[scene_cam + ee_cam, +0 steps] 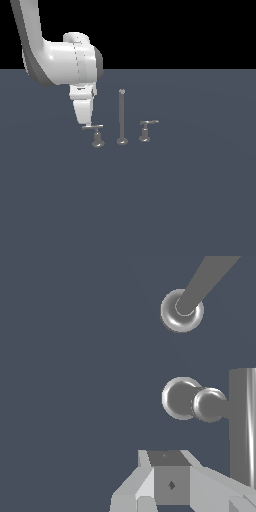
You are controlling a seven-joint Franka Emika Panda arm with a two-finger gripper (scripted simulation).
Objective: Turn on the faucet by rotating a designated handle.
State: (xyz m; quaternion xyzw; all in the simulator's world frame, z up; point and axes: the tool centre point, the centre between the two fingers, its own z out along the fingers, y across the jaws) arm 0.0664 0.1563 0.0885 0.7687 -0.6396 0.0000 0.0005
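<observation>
While a white, smooth-shelled robot arm [60,60] reaches down from the upper part of the exterior view's left, its pale gripper [88,124] ends right at one tip of the handle [93,128], on the end toward the exterior view's left. Whether the gripper touches the bar cannot be told, and neither view shows if its fingers are apart or together; the wrist view gives only blocky grey and white parts of it [170,483].

Standing on a flat, matte, dark blue-grey surface [150,200], the faucet [121,116] is a small set of three grey metal pieces in a row. Its middle piece is a tall, thin, upright post on a round foot. On the exterior view's left of the post is the handle, a T-shaped lever with a long flat bar on a short stem that flares into a round base. On the exterior view's right is a second T-shaped lever [146,130], with a shorter bar slightly tilted.

Seen from the wrist camera, the metal looks polished, with soft highlights. The handle's round base and stem [192,400] join a flat bar cut by the picture's edge, and the post's rounded foot [181,310] lies apart from it.
</observation>
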